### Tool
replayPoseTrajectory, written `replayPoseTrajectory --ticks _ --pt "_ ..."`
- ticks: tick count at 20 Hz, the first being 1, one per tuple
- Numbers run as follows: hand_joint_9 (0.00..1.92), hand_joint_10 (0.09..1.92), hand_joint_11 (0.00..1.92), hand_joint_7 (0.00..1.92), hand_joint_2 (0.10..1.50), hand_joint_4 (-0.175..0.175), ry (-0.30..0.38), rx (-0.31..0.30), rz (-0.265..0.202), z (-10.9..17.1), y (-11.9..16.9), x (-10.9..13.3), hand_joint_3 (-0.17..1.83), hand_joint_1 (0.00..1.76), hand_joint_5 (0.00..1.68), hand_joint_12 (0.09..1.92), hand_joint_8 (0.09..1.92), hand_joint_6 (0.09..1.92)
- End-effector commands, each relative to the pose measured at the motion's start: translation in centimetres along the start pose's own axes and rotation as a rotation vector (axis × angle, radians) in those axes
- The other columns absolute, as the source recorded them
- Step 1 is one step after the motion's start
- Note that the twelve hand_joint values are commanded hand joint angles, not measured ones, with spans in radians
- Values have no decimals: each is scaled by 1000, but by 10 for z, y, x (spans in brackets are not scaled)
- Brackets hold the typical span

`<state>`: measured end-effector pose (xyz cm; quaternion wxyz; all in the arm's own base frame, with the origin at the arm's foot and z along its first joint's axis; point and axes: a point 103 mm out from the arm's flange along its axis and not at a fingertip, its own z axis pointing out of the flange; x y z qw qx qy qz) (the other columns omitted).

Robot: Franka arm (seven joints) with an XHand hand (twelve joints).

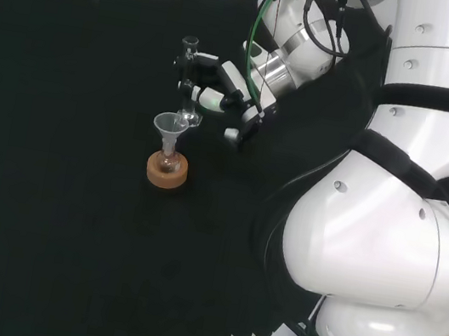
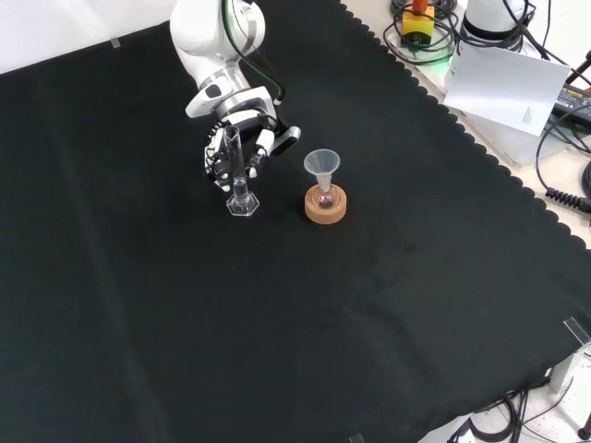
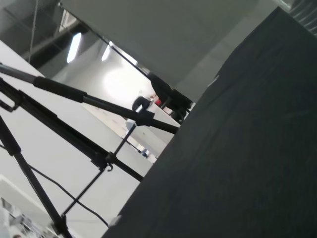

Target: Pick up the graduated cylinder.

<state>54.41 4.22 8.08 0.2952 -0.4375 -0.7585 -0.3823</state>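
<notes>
The graduated cylinder (image 2: 241,192), a slim clear tube on a hexagonal foot, stands upright on the black cloth; the head view shows its rim (image 1: 190,43) above the fingers. The hand (image 2: 261,140) comes at it from the side, with black fingers on one side of the tube and white fingertips and thumb on the other, curled round its middle. In the head view the hand (image 1: 218,94) sits just right of the tube. The foot looks to rest on the cloth.
A small flask on a cork ring (image 2: 326,207) with a clear funnel (image 2: 321,163) stands close right of the cylinder in the front view, and in front of it in the head view (image 1: 165,169). A tripod (image 3: 99,124) stands beyond the cloth's edge.
</notes>
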Motion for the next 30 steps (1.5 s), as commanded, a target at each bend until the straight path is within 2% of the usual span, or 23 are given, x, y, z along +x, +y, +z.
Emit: replayPoseTrajectory --ticks 1,3,5,6,8,17,23,30 --pt "1209 210 1019 944 1297 14 -122 77 15 -24 -1 14 -175 1222 880 882 600 567" --pt "1234 193 1035 985 1294 12 -151 93 41 -34 -6 19 -175 1228 907 870 564 548" --pt "1257 181 1055 934 1206 8 -177 108 63 -43 -12 25 -76 1302 930 861 943 538" --pt "1264 178 1060 913 1185 8 -200 118 72 -48 -16 29 -47 1321 935 860 1056 537" --pt "1275 177 1068 895 1167 6 -245 124 90 -59 -25 39 -22 1336 941 862 1147 536" --pt "1299 167 1082 912 1148 8 -436 190 161 -95 -76 85 -11 1346 961 861 1143 541" --pt "1301 164 1084 914 1147 6 -537 305 208 -99 -101 105 -10 1346 963 860 1141 541" --pt "1302 162 1088 914 1147 5 -597 459 260 -98 -122 111 -9 1346 965 859 1140 541"
